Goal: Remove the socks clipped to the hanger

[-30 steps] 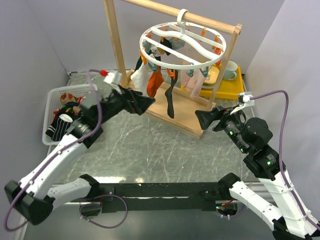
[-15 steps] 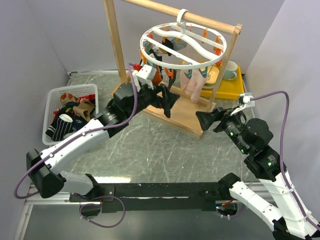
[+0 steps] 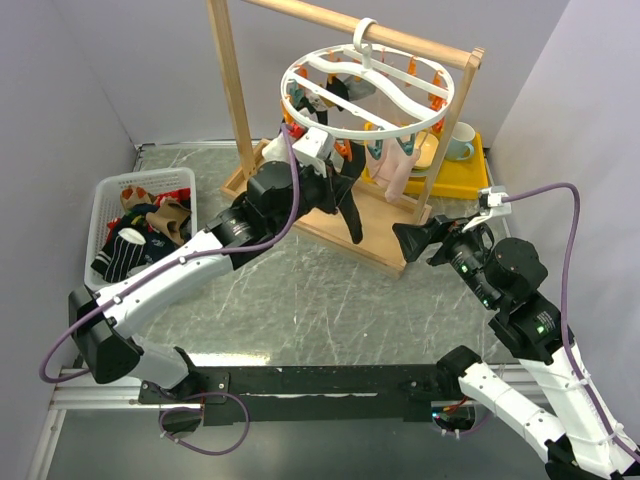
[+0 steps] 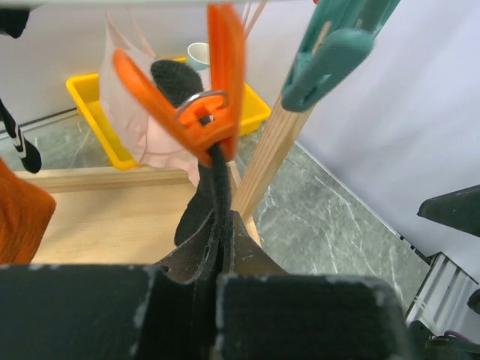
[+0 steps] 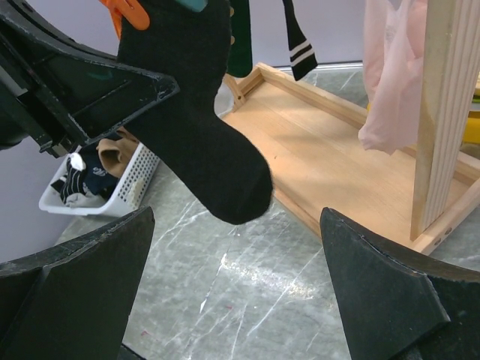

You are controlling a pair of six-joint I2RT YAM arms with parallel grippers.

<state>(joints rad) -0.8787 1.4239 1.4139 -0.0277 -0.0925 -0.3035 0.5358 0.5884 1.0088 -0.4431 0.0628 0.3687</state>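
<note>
Two jaws of our left gripper pinch the black sock just below its orange clothespin on the hanger — our right gripper, jaws spread wide, hangs over the table near the base edge of the wooden rack.

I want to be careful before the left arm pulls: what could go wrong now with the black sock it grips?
1. The orange clothespin clamps the black sock just above the left gripper; a hard pull may stretch the sock or let it slip free.
2. The hanger hangs only by its hook on the wooden bar; the pull could swing it or unhook it.
</note>
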